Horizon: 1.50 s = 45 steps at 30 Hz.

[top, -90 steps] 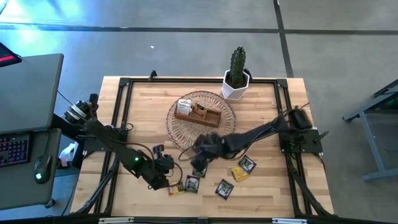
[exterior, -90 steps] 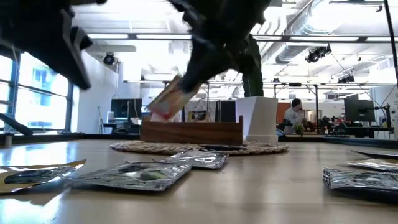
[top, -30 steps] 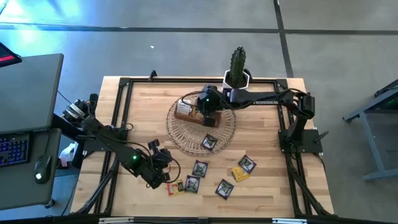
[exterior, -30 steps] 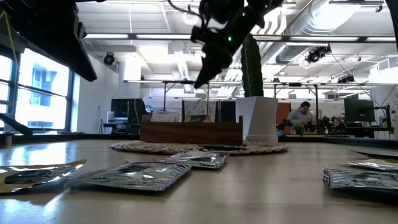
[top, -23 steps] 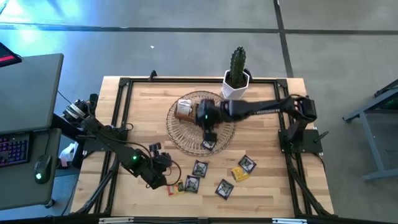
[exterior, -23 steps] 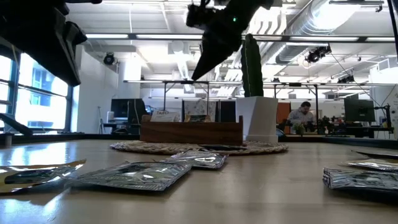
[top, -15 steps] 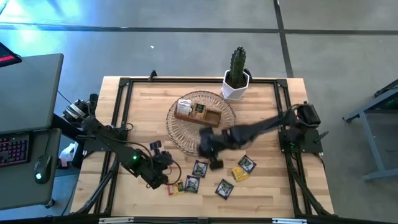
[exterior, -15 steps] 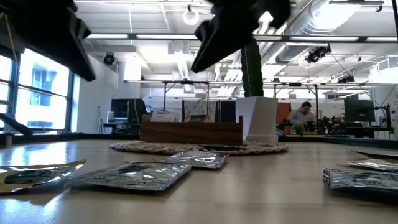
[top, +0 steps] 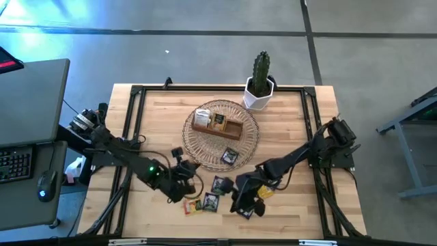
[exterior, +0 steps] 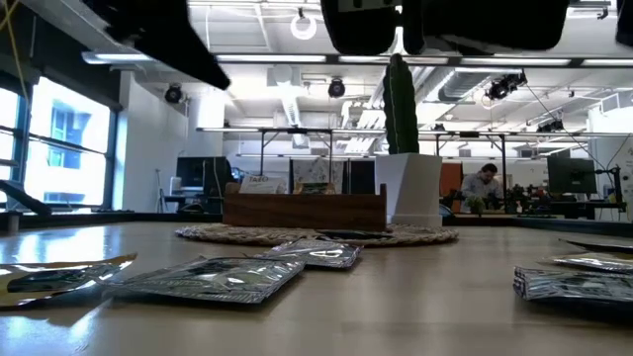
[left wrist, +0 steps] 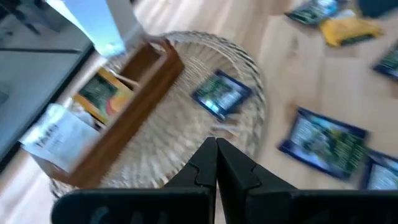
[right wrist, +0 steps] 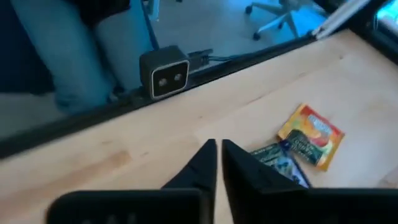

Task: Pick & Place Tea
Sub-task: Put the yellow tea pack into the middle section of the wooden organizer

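Observation:
Small square tea packets lie flat on the wood near the table's near edge: a dark one point(top: 220, 184), another point(top: 210, 201), an orange one point(top: 192, 205) and a yellow one point(top: 263, 192). One more dark packet point(top: 229, 156) rests on the round wicker basket point(top: 205, 147). The brown wooden box point(top: 218, 124) stands on that basket with packets upright in it. My right gripper point(top: 237, 201) hovers shut and empty over the near packets, with the orange packet point(right wrist: 311, 134) ahead of it. My left gripper point(top: 190, 179) hangs shut and empty by the basket's near left rim point(left wrist: 255, 74).
A cactus in a white pot point(top: 259, 85) stands at the far edge behind the basket. A black metal frame point(top: 130, 137) runs round the tabletop. A small camera point(right wrist: 165, 71) sits at the near edge. Bare wood lies left of the basket point(top: 157, 130) and at the right point(top: 293, 123).
My right gripper has swung from above the wooden box on the basket toward the table's near edge and come down over the loose packets. My left gripper has shifted a little toward the basket. The packets on the table have stayed where they were.

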Each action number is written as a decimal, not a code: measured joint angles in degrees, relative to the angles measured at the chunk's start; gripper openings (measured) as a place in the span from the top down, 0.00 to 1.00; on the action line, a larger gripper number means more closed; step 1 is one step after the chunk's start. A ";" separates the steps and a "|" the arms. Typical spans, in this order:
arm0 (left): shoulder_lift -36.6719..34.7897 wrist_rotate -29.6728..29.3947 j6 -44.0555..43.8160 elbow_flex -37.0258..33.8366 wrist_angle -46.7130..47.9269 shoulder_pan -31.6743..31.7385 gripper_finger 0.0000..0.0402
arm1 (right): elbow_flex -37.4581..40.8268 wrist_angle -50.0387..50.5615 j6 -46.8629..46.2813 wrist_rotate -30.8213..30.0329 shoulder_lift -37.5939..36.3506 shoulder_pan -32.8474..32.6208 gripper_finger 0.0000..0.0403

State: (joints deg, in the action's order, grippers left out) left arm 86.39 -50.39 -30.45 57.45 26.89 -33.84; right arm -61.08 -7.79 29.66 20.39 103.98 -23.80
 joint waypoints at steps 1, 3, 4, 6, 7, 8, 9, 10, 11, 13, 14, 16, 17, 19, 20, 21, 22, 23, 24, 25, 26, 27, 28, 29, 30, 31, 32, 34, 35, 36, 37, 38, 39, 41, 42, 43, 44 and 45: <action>0.00 -0.10 1.67 0.00 -1.07 1.09 1.00 | 1.04 -1.87 2.11 0.03 0.00 0.01 0.98; 0.00 1.32 6.10 0.00 -4.18 3.84 1.00 | 2.80 -5.84 5.08 -0.22 0.00 0.01 0.98; 0.00 3.12 8.68 0.00 -6.55 5.34 1.00 | 3.46 -8.33 6.00 -0.28 0.04 0.14 0.98; 0.01 8.16 13.94 0.00 -11.81 8.43 1.00 | 4.10 -13.59 7.20 0.88 0.04 0.66 0.99; 0.23 11.09 16.62 0.00 -14.87 9.93 1.00 | 4.23 -16.05 7.60 2.35 0.04 1.09 0.99; 0.54 14.32 19.17 0.00 -18.00 11.38 1.00 | 4.27 -17.83 7.83 4.36 0.02 1.51 0.99; 0.77 17.42 21.45 0.00 -20.66 12.64 1.00 | 4.23 -19.01 7.92 6.04 0.02 1.96 0.99; 0.79 20.64 23.48 -0.02 -22.83 13.61 1.00 | 3.91 -19.35 7.92 7.34 0.02 2.43 0.99; 0.79 23.88 25.35 -0.02 -25.10 14.41 1.00 | 3.59 -19.46 7.92 8.22 0.02 2.89 0.99; 0.76 29.94 28.20 0.04 -28.99 15.55 1.00 | 3.05 -19.54 7.91 9.60 0.02 3.76 1.00; 0.76 32.38 29.20 0.03 -29.95 15.91 1.00 | 2.85 -19.52 7.92 10.62 0.02 4.12 0.99; 0.76 35.55 30.33 0.02 -30.93 16.32 1.00 | 2.71 -19.54 7.92 11.90 0.02 4.83 1.00; 0.76 36.27 30.53 0.02 -31.07 16.32 1.00 | 2.71 -19.57 7.92 12.47 0.02 5.15 1.00; 0.76 36.44 31.26 0.02 -30.98 16.20 1.00 | 2.71 -19.63 7.92 13.19 0.02 5.52 1.00; 0.76 36.50 31.75 0.02 -30.87 16.21 1.00 | 2.71 -19.90 8.06 13.19 0.02 5.70 1.00; 0.76 36.67 32.04 0.02 -30.83 16.19 1.00 | 2.71 -20.00 8.56 13.21 0.02 5.88 1.00; 0.76 37.48 32.21 0.02 -30.85 16.11 1.00 | 2.71 -20.00 8.93 13.21 0.02 6.09 1.00; 0.76 38.42 32.24 0.02 -30.85 16.02 1.00 | 2.71 -19.99 9.23 13.21 0.02 6.29 1.00; 0.76 39.11 32.28 0.02 -30.85 15.86 1.00 | 2.71 -19.94 9.33 13.25 0.02 6.57 1.00; 0.76 39.30 32.38 0.02 -30.85 15.84 1.00 | 2.71 -19.91 9.36 13.81 0.02 6.80 1.00; 0.76 39.22 32.63 0.02 -30.87 15.80 1.00 | 2.71 -19.91 9.36 14.75 0.02 7.01 1.00; 0.76 39.08 32.98 0.02 -30.83 15.78 1.00 | 2.71 -19.93 9.24 15.35 0.02 7.21 1.00; 0.76 39.15 33.24 0.02 -30.81 15.80 1.00 | 2.71 -19.93 9.10 15.52 0.02 7.33 1.00; 0.76 39.24 33.24 0.02 -30.81 15.80 1.00 | 2.71 -19.91 8.92 15.57 0.02 7.35 1.00; 0.76 39.37 33.24 0.02 -30.79 15.84 1.00 | 2.71 -19.91 8.91 15.57 0.02 7.35 1.00; 0.76 39.37 33.24 0.02 -30.75 15.84 1.00 | 2.71 -19.91 8.89 15.51 0.02 7.35 1.00; 0.76 39.40 33.24 0.02 -30.71 15.82 1.00 | 2.71 -19.91 8.86 15.45 0.02 7.35 1.00; 0.76 40.08 33.25 0.02 -30.55 15.50 1.00 | 2.71 -19.84 8.76 15.37 0.02 7.35 1.00; 0.76 40.71 33.37 0.02 -30.54 15.18 1.00 | 2.71 -19.65 8.57 15.13 0.02 7.35 1.00; 0.76 41.04 33.63 0.01 -30.51 14.92 1.00 | 2.69 -19.44 8.35 14.92 0.02 7.40 1.00; 0.76 40.93 33.70 0.00 -30.36 14.40 1.00 | 2.65 -19.18 8.33 15.15 0.02 7.54 1.00; 0.76 40.32 33.70 0.00 -29.98 13.80 1.00 | 2.65 -19.09 8.33 15.83 0.02 7.57 1.00; 0.76 39.56 33.75 0.00 -29.66 13.27 1.00 | 2.65 -19.08 8.31 16.10 0.02 7.62 1.00; 0.76 39.09 34.27 -0.02 -29.45 12.12 1.00 | 2.65 -19.06 8.30 15.65 0.02 7.66 1.00; 0.76 38.44 34.65 -0.02 -29.47 11.57 1.00 | 2.65 -19.21 8.49 15.83 0.00 7.68 1.00; 0.76 37.84 34.91 -0.02 -29.64 11.04 1.00 | 2.65 -19.42 8.55 15.86 0.00 7.66 1.00; 0.76 37.08 35.03 -0.02 -29.77 10.60 1.00 | 2.65 -19.55 8.51 15.70 0.00 7.64 1.00; 0.76 36.11 35.09 -0.02 -29.71 10.05 1.00 | 2.65 -19.76 8.38 15.59 -0.02 7.66 1.00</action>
State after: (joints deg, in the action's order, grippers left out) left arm 87.15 -14.28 4.64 57.43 -2.83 -23.79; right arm -58.43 -27.55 38.04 35.99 103.96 -16.14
